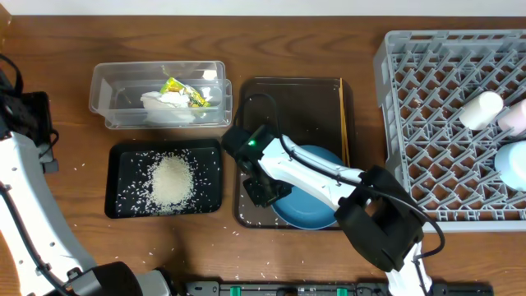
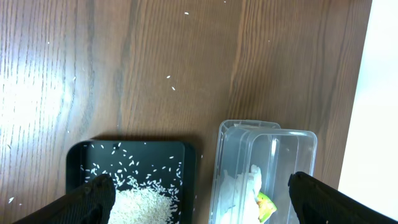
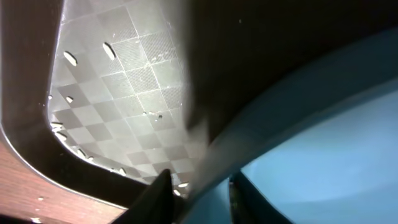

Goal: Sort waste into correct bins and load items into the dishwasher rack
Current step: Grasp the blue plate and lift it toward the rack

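Inspection of my 2 grippers and the work area.

1. Right gripper (image 3: 199, 190): jaws narrowed onto the left rim of the large blue bowl (image 1: 308, 210), with 1 finger outside the wall and 1 inside. The rim is between them, and they are still closing on it. The wrist view is blurred.
2. The bowl sits in the brown serving tray (image 1: 296, 85), toward its near end. Thin wooden chopsticks (image 1: 343, 123) lie along that tray's right edge.
3. Left gripper (image 2: 208, 199): jaws spread wide and holding nothing, above the table to the left of the black tray (image 1: 123, 156) and the clear tub (image 1: 107, 82).
4. The tub holds the crumpled tissue (image 1: 164, 105) and the snack wrapper (image 1: 185, 92).
5. The rice heap (image 1: 171, 181) lies in the black tray, and stray grains dot the table (image 1: 49, 49).
6. The dishwasher rack (image 1: 427, 123) stands on the right, with the white cup (image 1: 481, 109) inside it.
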Motion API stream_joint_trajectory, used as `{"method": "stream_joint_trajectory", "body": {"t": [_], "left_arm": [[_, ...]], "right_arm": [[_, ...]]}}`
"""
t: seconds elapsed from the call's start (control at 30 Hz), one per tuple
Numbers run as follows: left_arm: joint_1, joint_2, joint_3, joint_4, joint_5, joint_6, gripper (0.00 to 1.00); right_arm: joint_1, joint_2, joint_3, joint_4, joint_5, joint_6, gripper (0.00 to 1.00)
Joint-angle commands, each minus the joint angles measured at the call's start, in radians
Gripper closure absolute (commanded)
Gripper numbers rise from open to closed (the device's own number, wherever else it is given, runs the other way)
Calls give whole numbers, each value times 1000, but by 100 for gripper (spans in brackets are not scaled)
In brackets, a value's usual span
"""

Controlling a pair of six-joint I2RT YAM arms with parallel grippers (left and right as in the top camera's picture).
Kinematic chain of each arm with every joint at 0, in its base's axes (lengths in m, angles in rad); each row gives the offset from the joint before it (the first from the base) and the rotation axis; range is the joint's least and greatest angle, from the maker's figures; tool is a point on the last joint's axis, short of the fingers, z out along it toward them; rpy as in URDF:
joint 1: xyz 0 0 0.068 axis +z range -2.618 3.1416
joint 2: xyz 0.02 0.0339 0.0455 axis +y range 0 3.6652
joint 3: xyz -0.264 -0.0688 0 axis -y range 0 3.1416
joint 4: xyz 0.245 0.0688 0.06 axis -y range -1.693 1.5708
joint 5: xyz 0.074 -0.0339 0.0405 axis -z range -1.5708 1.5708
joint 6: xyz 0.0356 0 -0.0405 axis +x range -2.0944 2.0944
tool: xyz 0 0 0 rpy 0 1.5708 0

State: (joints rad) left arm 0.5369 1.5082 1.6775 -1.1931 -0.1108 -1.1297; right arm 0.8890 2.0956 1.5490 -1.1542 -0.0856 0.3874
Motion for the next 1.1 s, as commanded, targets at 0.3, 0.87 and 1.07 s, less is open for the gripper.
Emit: {"method": "stream_joint_trajectory", "body": {"t": [0.3,0.87,1.07], "left_arm": [[6,1,3,-4,-5,-9,8],[6,1,3,-4,-5,-9,8],[6,1,3,-4,-5,-9,8]], "right_arm": [[-4,10,128,-95,-46,3,99],[-420,1,852,-543,97,-169,99],[-701,-9,990,-513,-194,-394,99]]}}
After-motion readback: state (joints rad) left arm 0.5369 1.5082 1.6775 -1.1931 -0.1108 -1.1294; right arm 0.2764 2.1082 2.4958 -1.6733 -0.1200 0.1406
